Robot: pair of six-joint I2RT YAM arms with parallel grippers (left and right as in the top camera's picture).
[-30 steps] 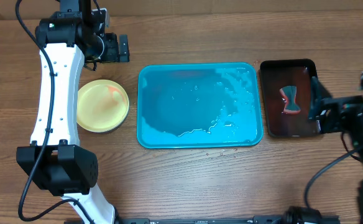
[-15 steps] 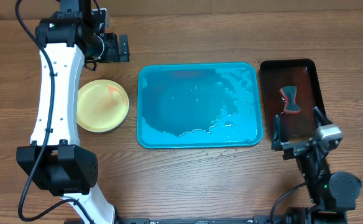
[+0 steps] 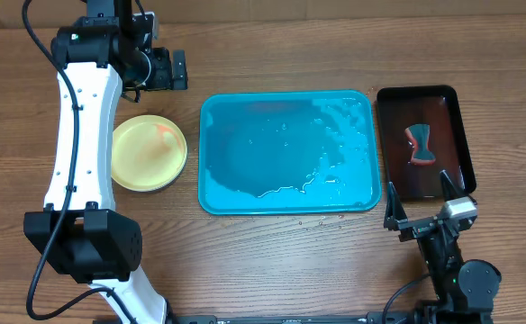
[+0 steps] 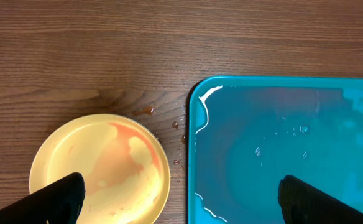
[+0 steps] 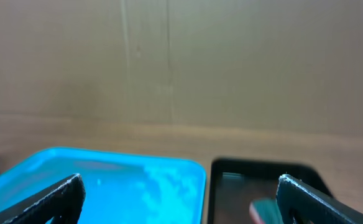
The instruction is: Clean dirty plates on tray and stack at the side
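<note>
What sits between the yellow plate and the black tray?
The blue tray, wet with nothing else on it, fills most of the gap from yellow plate to black tray; a strip of bare table flanks it each side. Overhead view shows it.

A glossy black tray point(image 3: 403, 180) is being borne by a brown wooden table point(image 3: 272, 270), towards its right side. A red and teal pad point(image 3: 420, 145), pinched at the middle, is being carried flat in the tray's upper half. Small droplets point(image 3: 321, 221) are being observed scattered on the wood. The table is being backed by a cardboard wall point(image 5: 231, 62).
</note>
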